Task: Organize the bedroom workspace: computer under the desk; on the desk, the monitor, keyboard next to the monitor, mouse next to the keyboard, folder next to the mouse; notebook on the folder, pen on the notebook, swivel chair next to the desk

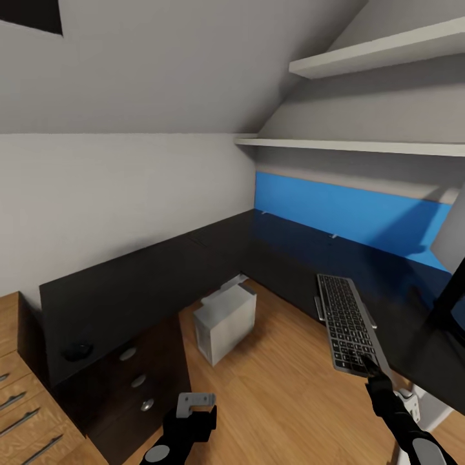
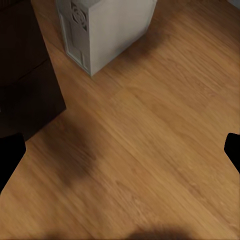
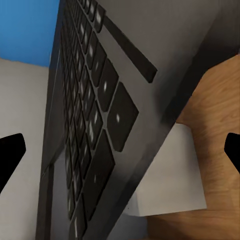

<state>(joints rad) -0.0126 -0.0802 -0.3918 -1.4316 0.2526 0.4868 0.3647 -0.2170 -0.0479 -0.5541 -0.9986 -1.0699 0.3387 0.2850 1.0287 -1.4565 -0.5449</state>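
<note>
The right gripper point(image 1: 369, 363) is sitting at lower right of the head view, open at the near end of the keyboard point(image 1: 349, 323); the kbd is sticking out over the front edge of the dark desk point(image 1: 194, 258) w/ its far end pointing toward the blue panel point(image 1: 349, 213); in the right wrist view the keyboard point(image 3: 95, 115) is running edge-on across the frame centre, keys catching light. The left gripper point(image 1: 194, 403) is hanging at bottom centre of the head view, fingers spread wide w/ nothing btwn them; the left wrist view is looking down at wood floor point(image 2: 150, 150). The computer point(image 1: 225, 320) is standing on the floor at frame centre, in the desk's corner nook; the computer point(image 2: 100, 30) is showing at upper left of the left wrist view. The mouse point(image 1: 77, 351) is lying on the desk at left, near the front edge, above the drawers point(image 1: 132, 381). White shelves point(image 1: 361, 145) are hanging at upper right.
</note>
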